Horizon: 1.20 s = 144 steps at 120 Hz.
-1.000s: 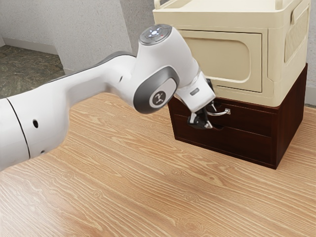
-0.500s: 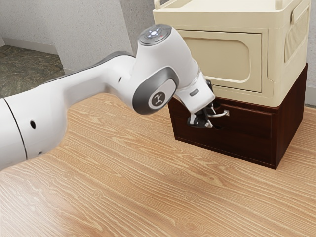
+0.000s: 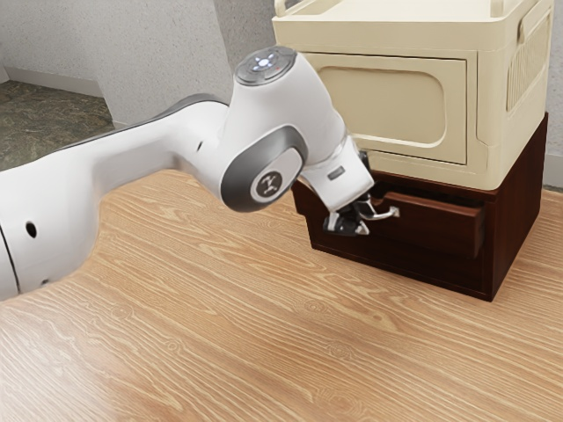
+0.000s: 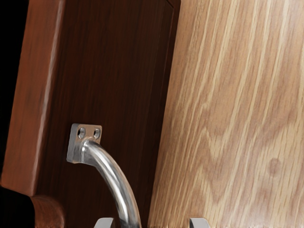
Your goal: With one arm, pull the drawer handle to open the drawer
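Note:
My gripper (image 3: pixel 366 211) stands at the drawer's silver handle (image 3: pixel 385 213) in the exterior view, its fingers apart, one above the handle and one below. The dark brown drawer front (image 3: pixel 435 227) sticks out a little from its cabinet (image 3: pixel 519 215), so the drawer is partly open. In the wrist view the curved handle (image 4: pixel 115 178) runs from its mounting plate on the drawer front (image 4: pixel 109 71) down between the two fingertips of my gripper (image 4: pixel 152 223). It lies closer to one fingertip, with a gap to the other.
A cream storage box (image 3: pixel 396 97) rests on top of the brown cabinet. The wood-grained surface (image 3: pixel 264 325) extends in front of the cabinet and under the arm. Grey walls (image 3: pixel 158 53) stand behind.
The drawer front has come out of the cabinet, toward the exterior view's left. My hand and the handle have moved the same way together, with the fingers still apart.

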{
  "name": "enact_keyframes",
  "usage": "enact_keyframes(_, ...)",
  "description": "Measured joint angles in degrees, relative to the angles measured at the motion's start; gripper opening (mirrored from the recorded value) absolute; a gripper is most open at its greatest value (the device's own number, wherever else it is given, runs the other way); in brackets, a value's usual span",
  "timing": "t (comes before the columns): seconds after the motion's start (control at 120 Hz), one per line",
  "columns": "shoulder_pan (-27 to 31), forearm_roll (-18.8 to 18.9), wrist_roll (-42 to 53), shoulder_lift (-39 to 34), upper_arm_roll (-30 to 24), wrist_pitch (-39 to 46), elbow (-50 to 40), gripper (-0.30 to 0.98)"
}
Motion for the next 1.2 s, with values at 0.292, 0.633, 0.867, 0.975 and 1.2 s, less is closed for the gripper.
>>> enact_keyframes(0.292,0.15,-1.07,-0.26,-4.6,0.0,2.18,-6.08,0.12)
enact_keyframes(0.633,0.21,-1.35,-0.87,-7.47,-0.05,4.05,-10.13,0.11)
enact_keyframes(0.867,0.28,-1.41,-1.28,-10.14,-0.08,4.92,-13.0,0.08)
enact_keyframes(0.975,0.28,-1.39,-1.47,-11.47,-0.05,5.28,-14.62,0.08)
enact_keyframes(1.2,0.28,-1.54,-1.73,-14.35,0.06,5.9,-17.75,0.07)
